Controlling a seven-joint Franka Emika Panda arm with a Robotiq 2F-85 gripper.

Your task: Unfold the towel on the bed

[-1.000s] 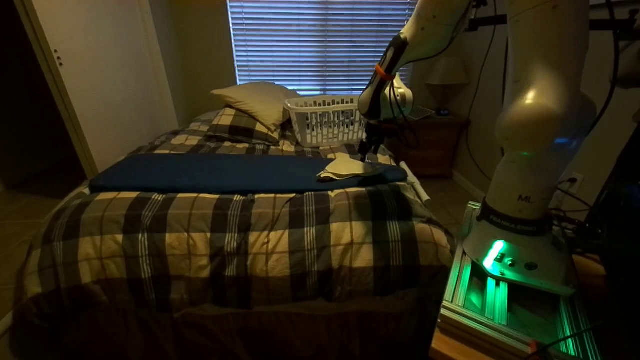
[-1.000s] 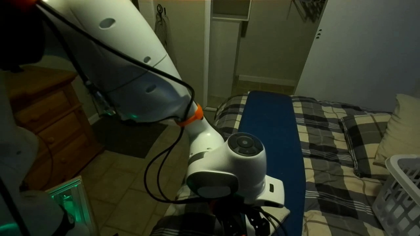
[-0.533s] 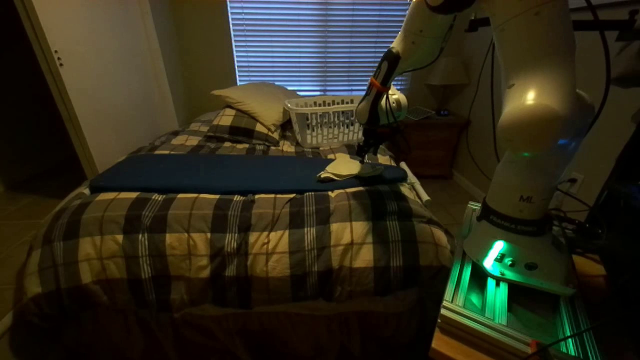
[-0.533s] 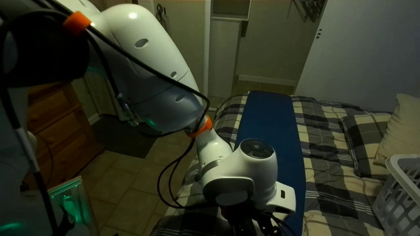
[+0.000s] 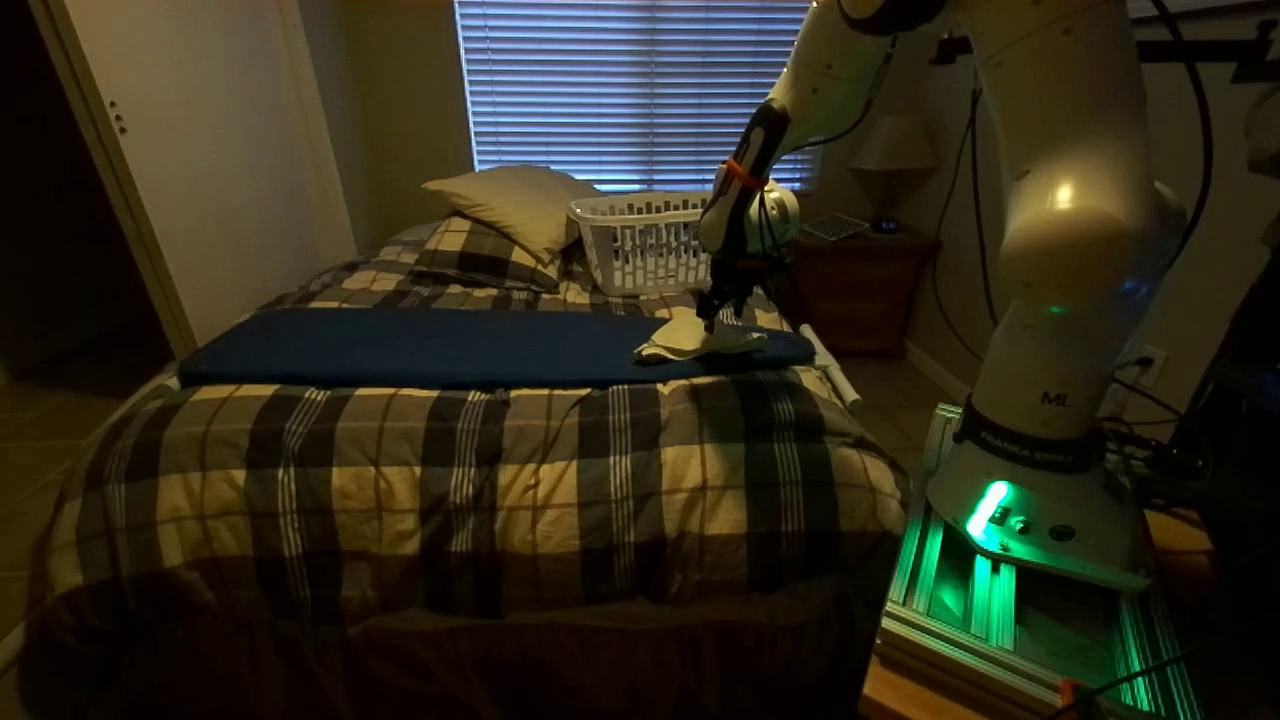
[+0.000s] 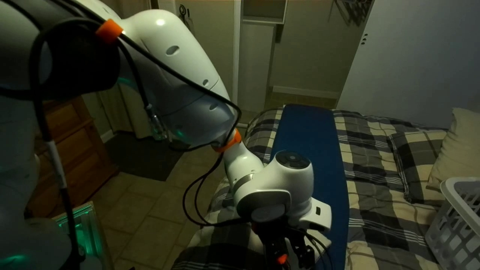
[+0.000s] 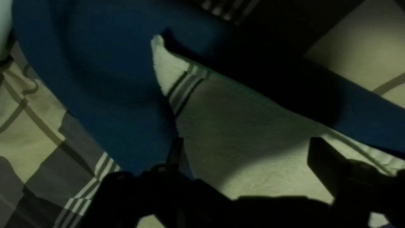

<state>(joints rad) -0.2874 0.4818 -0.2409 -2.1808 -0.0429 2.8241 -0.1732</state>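
While the pincer (image 7: 246,152) is spread wide with nothing pinched, the towel (image 7: 234,123) is seen right below it, striped corner (image 7: 177,72) pointed past the fingertips (image 7: 319,155), so a reach that way is probably needed tbh.

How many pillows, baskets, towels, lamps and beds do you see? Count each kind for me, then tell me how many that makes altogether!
Pillows: 2
Basket: 1
Towel: 1
Lamp: 1
Bed: 1
Total: 6
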